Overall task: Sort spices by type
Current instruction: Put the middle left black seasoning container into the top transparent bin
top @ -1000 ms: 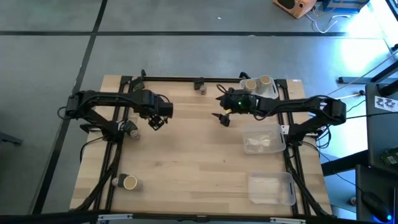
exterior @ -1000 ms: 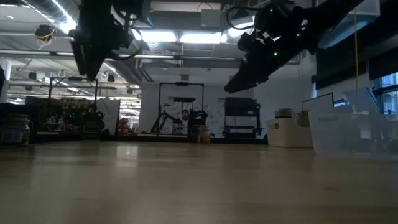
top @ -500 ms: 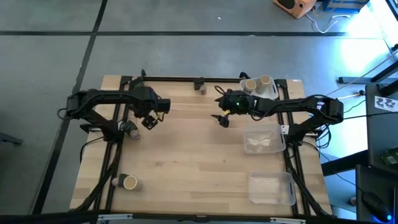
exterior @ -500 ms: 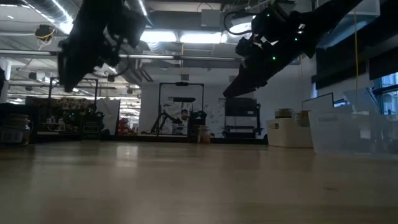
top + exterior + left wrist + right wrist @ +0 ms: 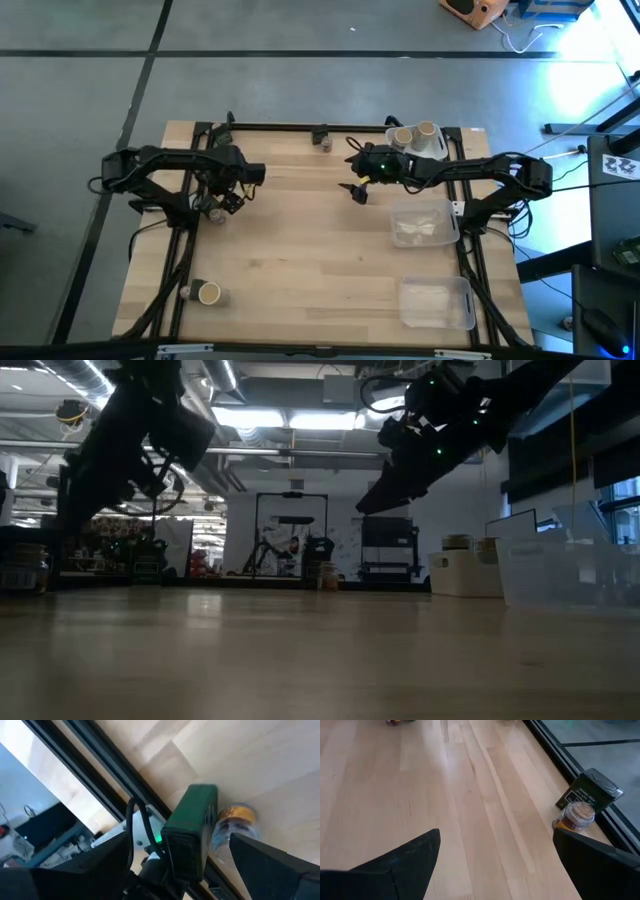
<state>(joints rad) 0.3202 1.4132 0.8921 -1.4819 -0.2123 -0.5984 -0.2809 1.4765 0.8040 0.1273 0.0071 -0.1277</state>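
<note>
Left gripper (image 5: pixel 232 201) has swung back toward the table's left edge, jaws wide, empty | green spice box (image 5: pixel 192 832) and round jar (image 5: pixel 235 816) just ahead of it by the rail | right gripper (image 5: pixel 357 190) hovers mid-table, wide apart, empty, box-and-jar pair (image 5: pixel 587 800) well ahead.

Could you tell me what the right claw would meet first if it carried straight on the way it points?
Probably bare wooden tabletop; the dark green box and amber jar sit off to one side.
</note>
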